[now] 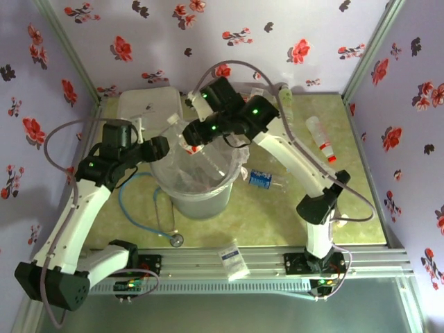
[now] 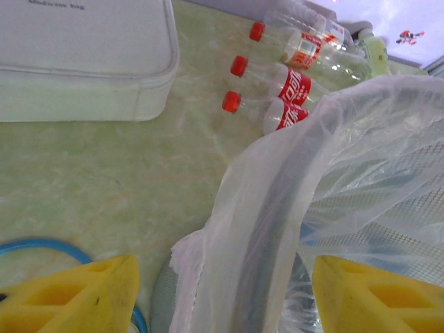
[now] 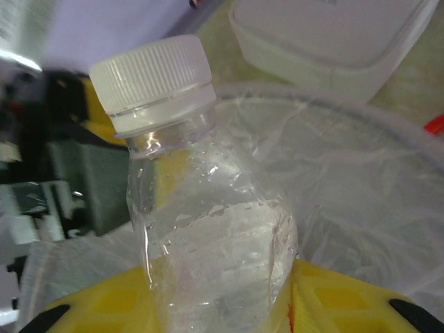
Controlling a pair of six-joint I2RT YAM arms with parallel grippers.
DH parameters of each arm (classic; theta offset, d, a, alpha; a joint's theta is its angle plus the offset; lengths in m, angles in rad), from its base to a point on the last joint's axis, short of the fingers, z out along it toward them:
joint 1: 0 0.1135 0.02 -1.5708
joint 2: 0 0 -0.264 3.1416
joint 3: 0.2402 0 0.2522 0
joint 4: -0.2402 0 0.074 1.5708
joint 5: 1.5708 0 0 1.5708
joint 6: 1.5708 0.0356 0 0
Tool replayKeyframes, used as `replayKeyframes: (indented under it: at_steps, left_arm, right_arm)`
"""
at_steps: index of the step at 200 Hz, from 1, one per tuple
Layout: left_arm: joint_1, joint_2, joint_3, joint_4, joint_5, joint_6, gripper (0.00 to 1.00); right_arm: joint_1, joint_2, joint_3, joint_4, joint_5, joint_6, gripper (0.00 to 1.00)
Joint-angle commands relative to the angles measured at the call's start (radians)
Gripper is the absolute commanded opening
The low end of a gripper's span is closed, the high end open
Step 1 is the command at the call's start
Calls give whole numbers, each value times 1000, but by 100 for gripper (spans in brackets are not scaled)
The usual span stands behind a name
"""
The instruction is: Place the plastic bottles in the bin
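Two arms: both reach over the bin (image 1: 201, 201), a round, translucent grey-white bucket lined with a crinkled clear bag, standing on a pale green marbled table (image 1: 277, 222).
Right gripper (image 3: 222, 309): clenched on a white-capped bottle (image 3: 208, 229) of clear, dimpled plastic with droplets inside. The ribbed cap points away from the yellow pads, and the bagged mouth of the bin lies behind it.
Left gripper (image 2: 222, 298): yellow fingers (image 2: 76, 298) spread wide and grasping nothing, one on either side of the bin's bag-draped rim.
Red-capped bottles (image 2: 277, 82): three, clear with red labels, lying side by side on the table just beyond the bin, near a flat white lidded box (image 2: 83, 62) with rounded corners.
Blue-labelled bottle (image 1: 267, 180): on its side on the table, just right of the bin.
Overhead view: the held bottle shows plainly beside the dark arm links, its body slanting over the bin's open mouth.
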Motion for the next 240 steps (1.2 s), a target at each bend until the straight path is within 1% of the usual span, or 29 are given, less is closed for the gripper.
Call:
replayKeyframes:
  at_steps: [1, 30, 48, 71, 114, 135, 143, 154, 168, 183, 202, 240]
  left_arm:
    - [-4, -36, 6, 12, -56, -14, 66]
    - [0, -38, 5, 5, -75, -15, 64]
    - [3, -39, -9, 6, -114, -37, 61]
    - [8, -43, -30, 20, -126, -49, 58]
    - [8, -40, -38, 22, -126, -57, 57]
    - [9, -37, -38, 18, -126, -60, 57]
    - [10, -37, -35, 16, -126, -60, 57]
    - [9, -38, -35, 17, -126, -62, 57]
    - [9, -37, -41, 25, -126, -63, 57]
    - [9, -34, -50, 31, -128, -68, 57]
    - [11, -29, -55, 36, -128, -72, 57]
    - [14, -26, -56, 41, -128, -75, 57]
  right_arm:
    - [31, 5, -6, -51, 62, -2, 33]
    - [52, 48, -17, -85, 119, -5, 34]
    - [51, 58, -61, -76, 143, 6, 35]
    - [54, 65, -134, -28, 129, 27, 36]
    - [59, 123, -191, 12, 127, 39, 37]
    - [59, 150, -225, 36, 127, 50, 40]
    - [60, 157, -243, 51, 123, 56, 42]
    - [60, 159, -264, 68, 115, 66, 50]
    - [59, 150, -285, 91, 113, 78, 65]
    - [59, 138, -288, 92, 119, 81, 74]
    - [60, 112, -279, 78, 135, 80, 80]
    - [61, 9, -247, 21, 189, 45, 83]
